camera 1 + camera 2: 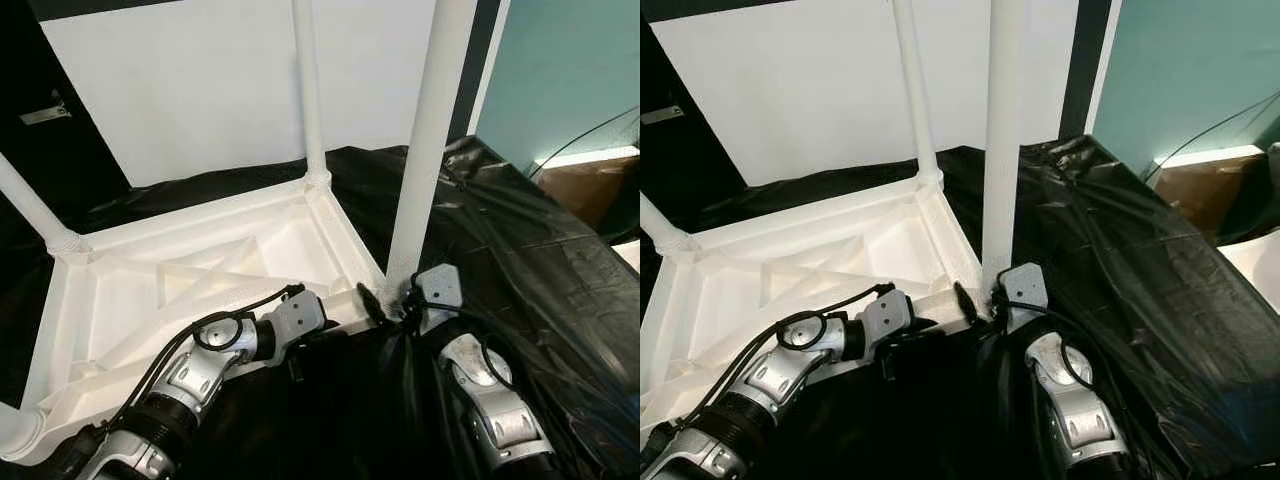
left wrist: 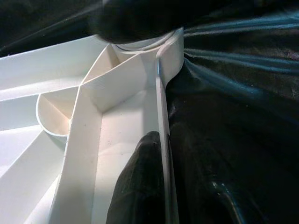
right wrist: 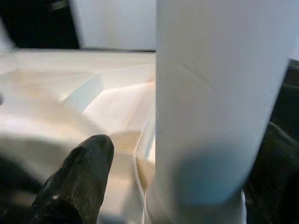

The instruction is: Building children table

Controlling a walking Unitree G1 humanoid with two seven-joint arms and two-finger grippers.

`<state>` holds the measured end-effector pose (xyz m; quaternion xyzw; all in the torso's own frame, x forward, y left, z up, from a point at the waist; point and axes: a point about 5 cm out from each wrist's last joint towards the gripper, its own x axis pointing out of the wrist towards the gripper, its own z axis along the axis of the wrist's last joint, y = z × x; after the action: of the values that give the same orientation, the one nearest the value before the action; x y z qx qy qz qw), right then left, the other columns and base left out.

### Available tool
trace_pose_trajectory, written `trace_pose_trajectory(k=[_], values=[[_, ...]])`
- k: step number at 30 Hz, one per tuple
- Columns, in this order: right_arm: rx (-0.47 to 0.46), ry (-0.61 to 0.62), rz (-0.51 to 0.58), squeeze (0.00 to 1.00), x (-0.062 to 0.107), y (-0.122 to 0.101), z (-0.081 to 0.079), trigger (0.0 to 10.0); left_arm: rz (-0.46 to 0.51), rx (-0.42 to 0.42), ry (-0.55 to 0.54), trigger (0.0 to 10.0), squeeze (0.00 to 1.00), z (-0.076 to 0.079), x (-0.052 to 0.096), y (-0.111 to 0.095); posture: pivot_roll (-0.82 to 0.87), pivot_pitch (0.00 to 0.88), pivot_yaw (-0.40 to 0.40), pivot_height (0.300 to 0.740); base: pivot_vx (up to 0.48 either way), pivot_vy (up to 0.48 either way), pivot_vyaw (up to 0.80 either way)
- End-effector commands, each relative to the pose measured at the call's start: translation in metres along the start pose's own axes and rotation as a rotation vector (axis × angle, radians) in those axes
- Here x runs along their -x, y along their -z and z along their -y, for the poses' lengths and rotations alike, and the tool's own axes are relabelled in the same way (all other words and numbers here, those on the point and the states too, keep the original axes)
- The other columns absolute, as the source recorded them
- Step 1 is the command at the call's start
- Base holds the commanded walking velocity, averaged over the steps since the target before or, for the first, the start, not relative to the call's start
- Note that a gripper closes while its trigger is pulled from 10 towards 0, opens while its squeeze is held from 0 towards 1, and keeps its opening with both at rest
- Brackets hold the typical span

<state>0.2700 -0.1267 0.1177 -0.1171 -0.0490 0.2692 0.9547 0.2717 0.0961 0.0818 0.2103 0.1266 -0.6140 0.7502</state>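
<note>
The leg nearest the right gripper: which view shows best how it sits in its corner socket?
The left eye view: the near leg stands upright in the upturned tabletop corner, beside the right gripper. The right wrist view shows its base blurred; the left wrist view, the socket rim.

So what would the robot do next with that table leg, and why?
Probably twist or press the leg further into its corner socket. The right gripper sits at the leg's base, where it meets the upside-down tabletop, and the left gripper is on the tabletop's rim beside it, seemingly steadying it. Whether the leg is fully seated cannot be seen.
</note>
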Motion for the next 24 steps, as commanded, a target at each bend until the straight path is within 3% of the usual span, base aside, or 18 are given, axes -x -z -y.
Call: trace_pose_trajectory(k=[1,6,7,8,18,24], values=[[0.014,-0.118,0.012,0.00,-0.001,-0.006,0.012,10.0,-0.203,0.181,0.232,10.0,0.00,0.049,-0.011,0.055,-0.05,0.000,0.010,0.740,0.000,0.000,0.00],[0.022,-0.202,-0.034,0.00,0.000,-0.007,0.022,10.0,-0.203,0.175,0.232,10.0,0.00,0.048,-0.010,0.054,-0.05,0.000,0.010,0.740,0.000,0.000,0.00],[0.009,-0.245,-0.052,0.00,0.001,-0.007,0.023,1.6,-0.203,0.174,0.232,10.0,0.00,0.048,-0.011,0.054,-0.05,0.000,0.007,0.740,0.000,0.000,0.00],[0.000,-0.278,-0.063,0.00,0.001,-0.008,0.024,0.2,-0.203,0.173,0.232,10.0,0.00,0.048,-0.011,0.054,-0.05,0.000,0.006,0.740,0.000,0.000,0.00],[0.001,-0.365,-0.081,0.00,-0.002,-0.011,0.034,0.0,-0.203,0.175,0.228,10.0,0.00,0.048,-0.009,0.054,-0.04,0.000,0.007,0.740,0.000,0.000,0.00],[-0.078,-0.328,-0.076,0.00,-0.005,-0.012,0.033,0.0,-0.204,0.178,0.226,10.0,0.00,0.048,-0.007,0.054,-0.03,0.006,0.015,0.740,0.000,0.000,0.00]])
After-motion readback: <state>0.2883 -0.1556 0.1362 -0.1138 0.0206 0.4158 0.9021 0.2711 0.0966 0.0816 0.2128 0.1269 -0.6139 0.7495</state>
